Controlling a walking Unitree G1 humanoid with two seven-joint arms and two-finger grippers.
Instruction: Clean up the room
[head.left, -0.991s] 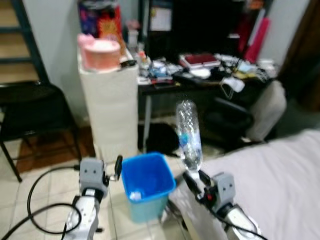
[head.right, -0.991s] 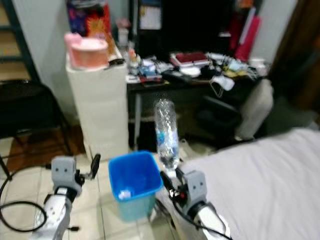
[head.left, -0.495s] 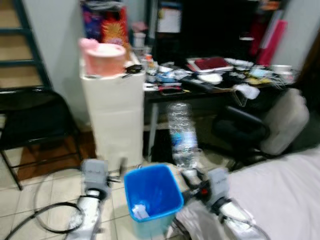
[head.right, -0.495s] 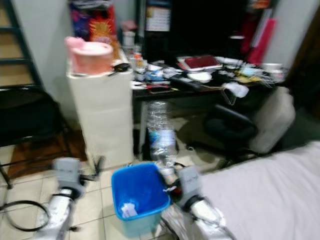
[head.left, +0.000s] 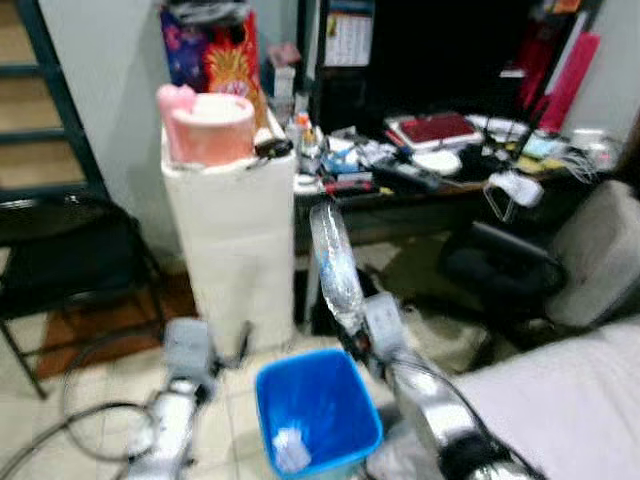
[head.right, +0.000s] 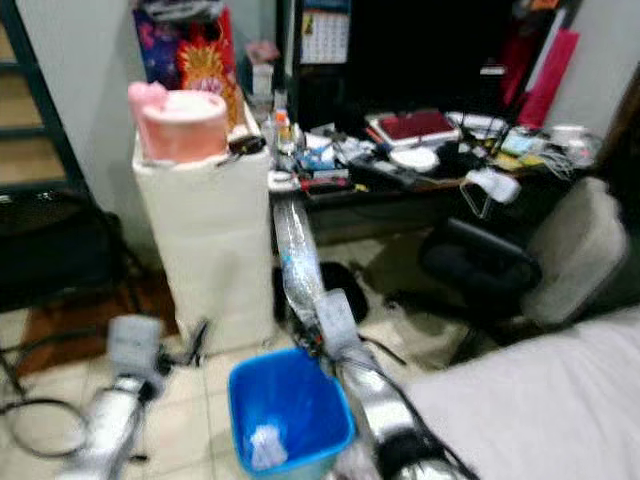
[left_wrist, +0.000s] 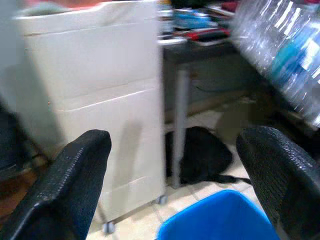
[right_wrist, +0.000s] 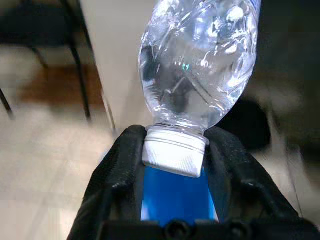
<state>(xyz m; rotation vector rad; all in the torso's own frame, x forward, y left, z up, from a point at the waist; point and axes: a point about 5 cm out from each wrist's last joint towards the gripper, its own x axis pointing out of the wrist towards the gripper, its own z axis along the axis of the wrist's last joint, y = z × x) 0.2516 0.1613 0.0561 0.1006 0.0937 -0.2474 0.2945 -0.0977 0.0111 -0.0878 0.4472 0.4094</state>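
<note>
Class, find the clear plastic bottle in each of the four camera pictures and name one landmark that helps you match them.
Left eye view: bottle stands at the centre, cap down in the right hand, above the blue bin.
Right eye view: bottle left of centre, above the bin.
Left wrist view: bottle at the upper right edge.
Right wrist view: bottle top centre, cap between the fingers.
Shared landmark: the blue bin.

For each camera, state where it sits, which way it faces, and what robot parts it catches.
Left eye: on the head, facing forward and down at the bin, cabinet and desk; both arms show, the right gripper holding the bottle.
Right eye: beside it, same scene.
Left wrist: along the left gripper, its open fingers framing cabinet and bin.
Right wrist: along its fingers clamping the bottle's cap above the bin.
Shared: bottle and bin appear in all four.
</note>
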